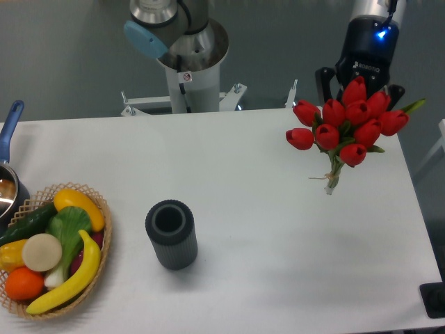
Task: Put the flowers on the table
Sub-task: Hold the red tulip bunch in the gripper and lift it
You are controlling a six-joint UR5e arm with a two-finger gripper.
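While the gripper [361,87] sits at the far right edge of the table [278,243], its two dark fingers [324,78] show either side of the flowers [348,124], spread apart with the tulip heads between them. Cannot tell whether the pads actually pinch the bunch; the blooms hide the contact area.

Flowers: red tulip heads clustered up near the gripper, green stems tapering down toward the camera, pale string tie at the lower end. Stem tip [331,186] height over the tabletop not clear, nor whether there is contact. One green leaf sticks out past the heads on the right.

Relative to the flowers:
- dark ribbed cylinder [171,234], upright with open top, well apart to the left and nearer the camera
- wicker basket [97,268] of fruit and vegetables, further left again, at the table's left edge
- pot with blue handle [10,129], just beyond the basket, partly cut off
- arm base column [188,69], behind the table's far edge, to the left
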